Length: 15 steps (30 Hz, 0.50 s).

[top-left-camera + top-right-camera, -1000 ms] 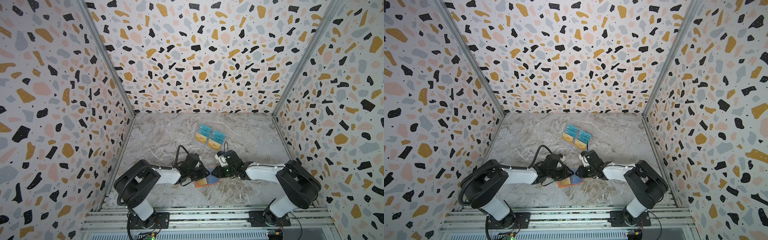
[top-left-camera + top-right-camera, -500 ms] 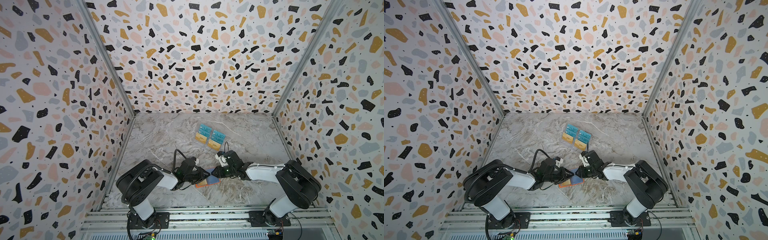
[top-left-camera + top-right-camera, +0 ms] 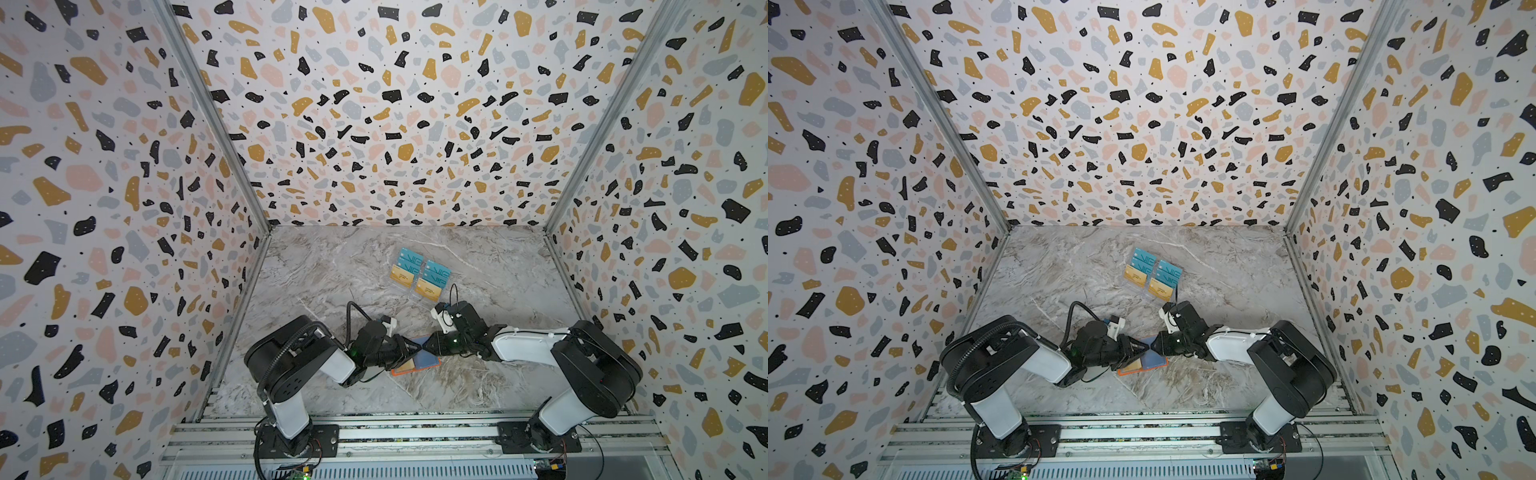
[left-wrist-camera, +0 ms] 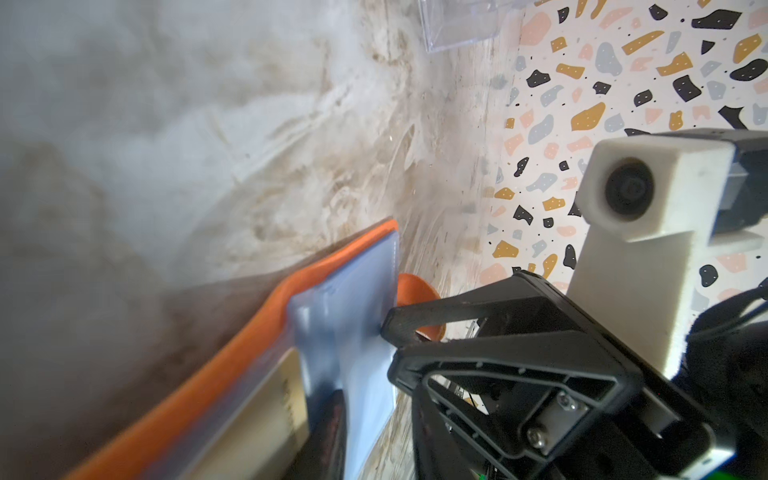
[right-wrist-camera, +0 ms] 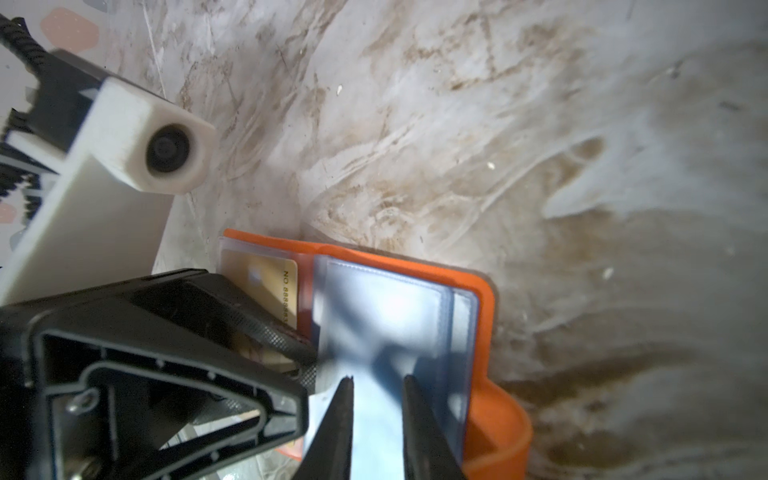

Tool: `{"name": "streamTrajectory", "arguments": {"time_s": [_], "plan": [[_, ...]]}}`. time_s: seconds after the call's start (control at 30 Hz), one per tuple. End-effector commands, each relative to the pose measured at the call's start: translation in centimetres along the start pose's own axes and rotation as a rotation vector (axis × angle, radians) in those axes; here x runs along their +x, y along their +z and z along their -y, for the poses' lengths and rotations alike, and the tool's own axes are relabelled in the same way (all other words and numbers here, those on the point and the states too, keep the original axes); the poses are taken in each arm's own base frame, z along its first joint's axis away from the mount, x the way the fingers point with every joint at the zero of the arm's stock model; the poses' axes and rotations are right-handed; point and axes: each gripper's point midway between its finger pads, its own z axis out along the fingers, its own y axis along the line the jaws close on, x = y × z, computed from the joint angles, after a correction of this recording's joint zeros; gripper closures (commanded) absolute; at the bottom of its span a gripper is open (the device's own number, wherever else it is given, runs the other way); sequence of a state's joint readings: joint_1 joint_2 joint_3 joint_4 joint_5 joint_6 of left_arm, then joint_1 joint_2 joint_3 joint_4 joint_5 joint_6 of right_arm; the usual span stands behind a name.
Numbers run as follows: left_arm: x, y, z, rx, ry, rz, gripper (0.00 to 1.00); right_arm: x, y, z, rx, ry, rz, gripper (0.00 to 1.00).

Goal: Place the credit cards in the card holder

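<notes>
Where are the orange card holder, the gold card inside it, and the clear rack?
Orange book-like card holder [image 5: 485,324]: right wrist view, orange rim.
Tan-gold plastic card [image 5: 266,286]: right wrist view, face.
Clear plastic rack [image 4: 457,25]: left wrist view, wall.

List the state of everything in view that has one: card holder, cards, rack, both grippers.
card holder: open, lying flat
tan card: inside one of its clear sleeves
two tan cards: in the clear rack
teal VIP cards: in the same rack
left gripper: fingertip on the sleeves, grip unclear
right gripper: jaws slightly apart over a sleeve
</notes>
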<state>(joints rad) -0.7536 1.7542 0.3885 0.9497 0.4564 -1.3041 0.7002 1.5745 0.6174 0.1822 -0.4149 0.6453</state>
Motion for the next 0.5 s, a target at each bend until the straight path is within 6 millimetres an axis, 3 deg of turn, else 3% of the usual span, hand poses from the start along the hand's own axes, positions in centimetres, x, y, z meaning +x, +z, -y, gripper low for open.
{"name": "streamTrajectory", "arguments": {"time_s": [0.0,0.3,0.47], "plan": [[-0.6,0.2,1.0,0.05,0.026,0.01,0.7,0.5,-0.7,0.4,0.02,0.019,-0.003,0.76],[-0.7,0.9,0.4,0.023,0.069,-0.007,0.73,-1.1,-2.5,0.1,0.03,0.019,0.076,0.77],[-1.1,1.1,0.9,0.036,0.086,0.0,0.88,-1.4,-3.0,0.1,0.029,0.018,0.094,0.77]]}}
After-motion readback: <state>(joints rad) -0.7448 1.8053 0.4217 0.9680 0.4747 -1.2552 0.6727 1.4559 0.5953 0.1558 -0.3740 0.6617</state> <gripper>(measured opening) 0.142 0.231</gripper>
